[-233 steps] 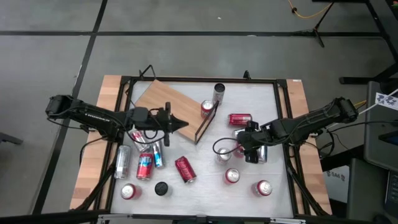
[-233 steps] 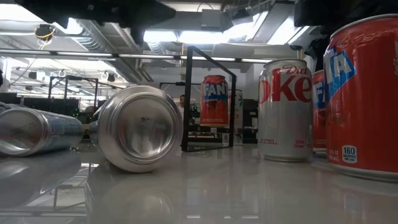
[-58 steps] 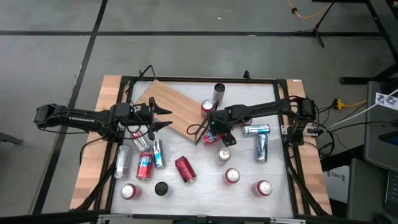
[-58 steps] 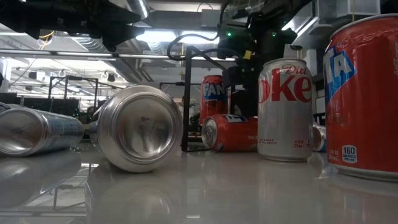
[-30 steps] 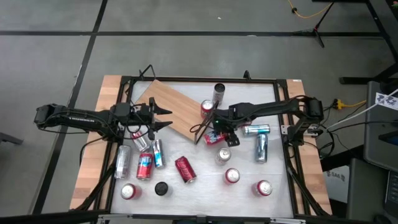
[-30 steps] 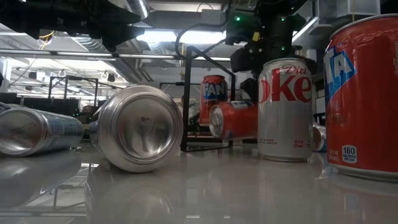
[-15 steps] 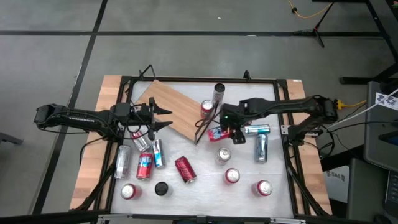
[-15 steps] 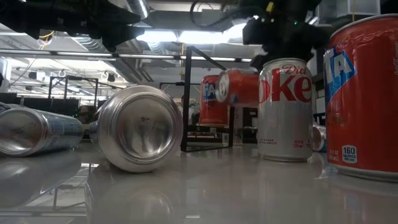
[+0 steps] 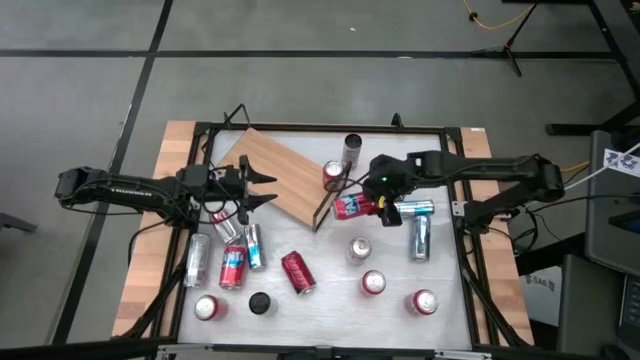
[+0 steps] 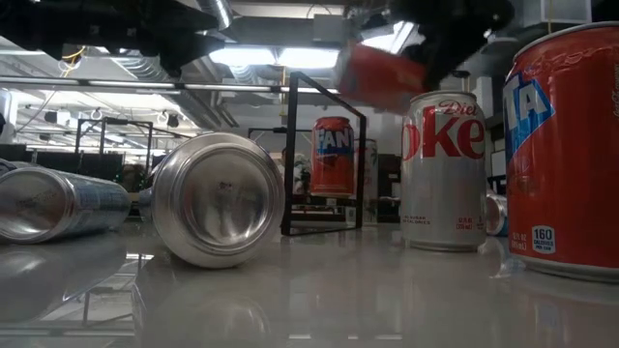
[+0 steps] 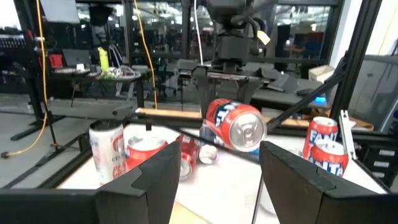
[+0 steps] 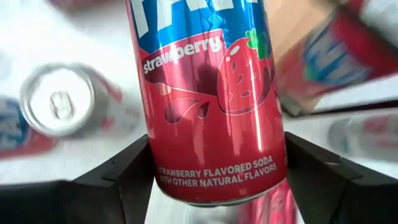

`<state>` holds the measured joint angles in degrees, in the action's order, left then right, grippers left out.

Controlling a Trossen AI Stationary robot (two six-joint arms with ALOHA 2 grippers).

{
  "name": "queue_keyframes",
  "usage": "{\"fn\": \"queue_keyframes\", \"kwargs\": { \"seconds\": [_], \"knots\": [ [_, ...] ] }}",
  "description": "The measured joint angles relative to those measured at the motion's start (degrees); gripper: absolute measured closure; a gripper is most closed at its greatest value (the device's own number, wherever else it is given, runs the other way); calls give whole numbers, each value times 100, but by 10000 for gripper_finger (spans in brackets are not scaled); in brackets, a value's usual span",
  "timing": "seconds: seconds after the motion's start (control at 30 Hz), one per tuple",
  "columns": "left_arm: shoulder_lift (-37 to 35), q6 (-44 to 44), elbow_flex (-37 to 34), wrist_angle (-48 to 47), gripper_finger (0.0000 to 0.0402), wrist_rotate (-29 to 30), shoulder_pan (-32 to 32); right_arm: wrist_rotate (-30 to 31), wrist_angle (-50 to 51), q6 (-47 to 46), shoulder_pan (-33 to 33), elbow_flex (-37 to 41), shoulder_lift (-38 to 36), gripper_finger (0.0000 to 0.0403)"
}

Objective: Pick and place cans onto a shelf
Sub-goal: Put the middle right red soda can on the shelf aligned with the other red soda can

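Observation:
My right gripper (image 9: 378,208) is shut on a red strawberry soda can (image 12: 208,93) and holds it in the air just right of the shelf's black frame (image 9: 335,195). In the low view this can (image 10: 377,72) shows blurred above the Diet Coke can (image 10: 443,169). The shelf (image 9: 272,168), a light-brown board, lies at the table's far left. My left gripper (image 9: 262,190) stands open over the board's left edge, nothing between its fingers (image 11: 155,180). It faces the held can (image 11: 239,124). A red can (image 9: 333,172) stands upright by the frame. My right gripper pinches the can's round side wall (image 12: 155,155) between its two fingers, toward the end away from the silver top (image 11: 247,132). The fingers (image 12: 311,174) slant down from above and lie across the can. The can is lifted clear and lies tilted, its top toward my left arm.
A slim silver can (image 9: 352,148) stands at the far edge. Two silver cans (image 9: 412,209) lie on the right, with upright cans (image 9: 373,284) nearer. Several cans (image 9: 232,265) lie at the near left beside a black disc (image 9: 260,302).
My right gripper has risen with the red can and drawn back a little toward the table's right and far side. The can, which hung just above the table, is now higher than the Diet Coke can's top and has tipped somewhat.

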<state>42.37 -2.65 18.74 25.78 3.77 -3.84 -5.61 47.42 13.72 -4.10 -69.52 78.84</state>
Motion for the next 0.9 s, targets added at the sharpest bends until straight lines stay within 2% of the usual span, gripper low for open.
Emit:
{"fn": "queue_keyframes", "kwargs": {
  "seconds": [0.57,0.83,0.9],
  "knots": [
    [0,37,2,1069,190,-2,0,475,-2261,160,-7,-2,-203,114],
    [102,174,4,1709,190,17,-2,1393,-3579,199,-9,-2,-93,114],
    [118,166,4,1939,190,179,0,1660,-3841,213,-7,-4,-80,114]
  ]
}}
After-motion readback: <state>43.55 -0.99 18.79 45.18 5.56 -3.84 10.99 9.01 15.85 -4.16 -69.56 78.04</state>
